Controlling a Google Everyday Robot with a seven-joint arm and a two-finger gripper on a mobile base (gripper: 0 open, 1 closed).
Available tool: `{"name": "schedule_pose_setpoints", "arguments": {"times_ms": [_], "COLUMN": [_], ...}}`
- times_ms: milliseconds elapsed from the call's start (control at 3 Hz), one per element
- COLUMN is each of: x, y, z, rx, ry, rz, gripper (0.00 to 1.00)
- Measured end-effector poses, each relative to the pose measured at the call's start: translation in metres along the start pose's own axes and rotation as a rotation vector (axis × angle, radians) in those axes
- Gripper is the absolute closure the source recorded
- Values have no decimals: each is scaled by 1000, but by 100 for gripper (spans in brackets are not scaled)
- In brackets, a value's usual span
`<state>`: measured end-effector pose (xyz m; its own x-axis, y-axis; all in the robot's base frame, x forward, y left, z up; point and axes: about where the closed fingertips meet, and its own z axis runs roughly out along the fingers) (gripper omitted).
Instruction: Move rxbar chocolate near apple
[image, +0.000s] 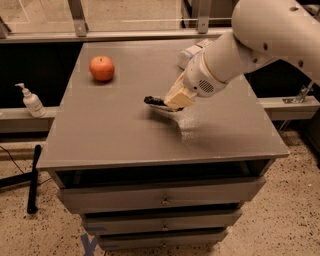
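Note:
The apple (102, 68) is round and red-orange and sits at the back left of the grey table top (115, 130). My gripper (172, 101) is over the middle of the table, to the right of the apple. It is shut on the rxbar chocolate (154, 101), a flat black bar whose left end sticks out of the gripper a little above the surface. The white arm reaches in from the upper right.
A clear plastic bottle with a white label (189, 54) lies at the back of the table, mostly hidden behind the arm. A soap dispenser (31, 101) stands on a ledge left of the table. Drawers (160, 200) sit below the top.

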<state>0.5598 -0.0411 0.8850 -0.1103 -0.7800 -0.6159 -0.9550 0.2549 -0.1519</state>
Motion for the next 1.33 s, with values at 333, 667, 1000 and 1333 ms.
{"name": "schedule_pose_setpoints", "arguments": {"times_ms": [333,667,1000,1333], "x": [0,-10,-24,-42], "y": [0,-16,-47,-74], "z": [0,13,36,61], "rx": [0,17,24,10], "ry": [0,-20,-33,-54], "rz": [-1,-49,-123,-189], "gripper": [100,100,100,100]}}
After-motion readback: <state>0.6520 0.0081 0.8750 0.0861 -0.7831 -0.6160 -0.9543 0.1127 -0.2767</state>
